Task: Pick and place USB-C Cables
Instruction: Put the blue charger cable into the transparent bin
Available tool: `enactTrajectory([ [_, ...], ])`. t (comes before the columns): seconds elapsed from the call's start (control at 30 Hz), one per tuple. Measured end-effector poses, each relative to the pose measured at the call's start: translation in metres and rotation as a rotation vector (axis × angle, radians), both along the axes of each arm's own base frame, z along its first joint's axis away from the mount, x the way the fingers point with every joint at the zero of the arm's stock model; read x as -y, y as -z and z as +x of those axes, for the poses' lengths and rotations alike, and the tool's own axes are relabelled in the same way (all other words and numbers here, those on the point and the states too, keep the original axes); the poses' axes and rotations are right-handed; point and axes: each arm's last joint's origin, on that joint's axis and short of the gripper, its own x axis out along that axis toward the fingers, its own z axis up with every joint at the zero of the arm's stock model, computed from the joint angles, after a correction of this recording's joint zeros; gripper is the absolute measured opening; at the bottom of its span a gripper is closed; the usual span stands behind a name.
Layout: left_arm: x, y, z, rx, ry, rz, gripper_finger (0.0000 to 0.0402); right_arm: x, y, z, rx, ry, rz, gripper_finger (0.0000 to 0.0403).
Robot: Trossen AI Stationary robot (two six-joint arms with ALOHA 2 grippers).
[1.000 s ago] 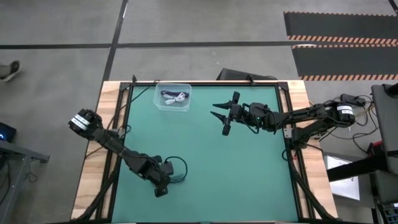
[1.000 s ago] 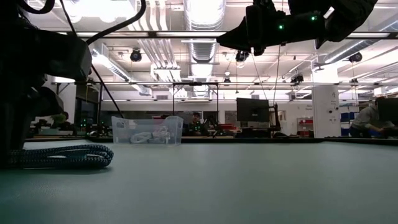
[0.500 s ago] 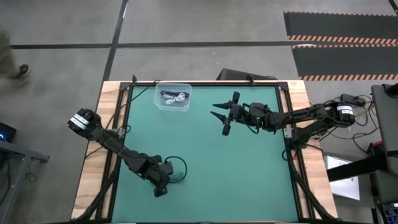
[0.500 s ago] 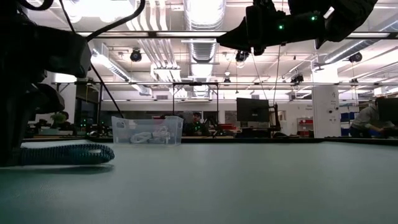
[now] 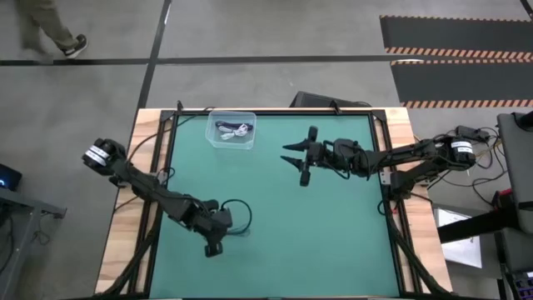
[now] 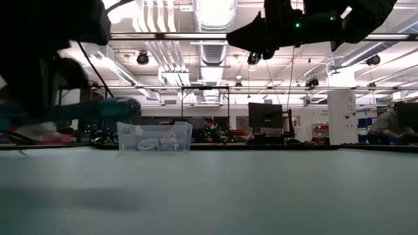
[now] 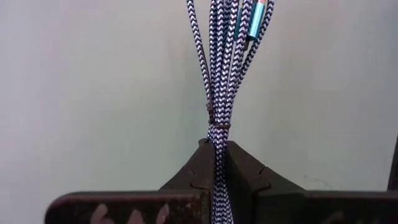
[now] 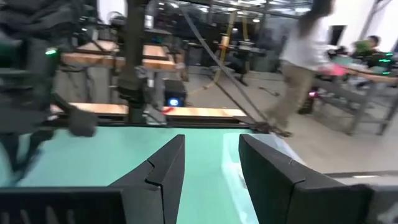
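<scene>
**Left gripper lifts the teal braided cable off the green counter**

The left gripper (image 5: 218,236) sits near the front left part of the counter (image 5: 333,233), and its fingers (image 7: 196,180) are clamped tight on the teal-green USB-C cable (image 7: 217,68). In the left wrist view the braided strands run bunched between the two dark fingers, bound by a thin tie just beyond the fingertips, with a teal connector shell showing among the strands farther out. From above, the cable's loop (image 5: 239,215) curves out beside the gripper, over the green surface. In the low view the same cable (image 6: 98,109) shows as a blurred teal band at the left, raised clear of the counter, with the dark bulk of the left arm above it.

A clear plastic bin (image 5: 231,130) stands at the far edge of the counter, left of centre. Inside it lie coiled cables, a black one (image 5: 226,127) and a white one (image 5: 242,130) touching each other; how many are in there cannot be told exactly. In the low view the bin (image 6: 155,137) stands upright with pale coils visible through its wall.

The right gripper (image 5: 297,157) hangs above the far middle of the counter, well apart from the bin, its fingers (image 8: 165,171) spread apart and holding nothing. A person (image 8: 305,68) walks in the room beyond.
</scene>
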Motion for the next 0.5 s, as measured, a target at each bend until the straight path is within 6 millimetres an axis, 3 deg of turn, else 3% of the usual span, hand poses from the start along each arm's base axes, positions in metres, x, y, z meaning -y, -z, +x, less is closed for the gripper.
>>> enactTrajectory([
  [0.27,-0.029,-0.032,0.006,-0.052,0.092,0.126,0.0004,-0.019,0.000,0.002,-0.002,-0.125,-0.019,0.0144],
  [0.5,-0.061,-0.045,0.012,-0.108,0.188,0.225,0.0004,-0.032,-0.001,0.002,0.005,-0.169,-0.063,0.0144],
])
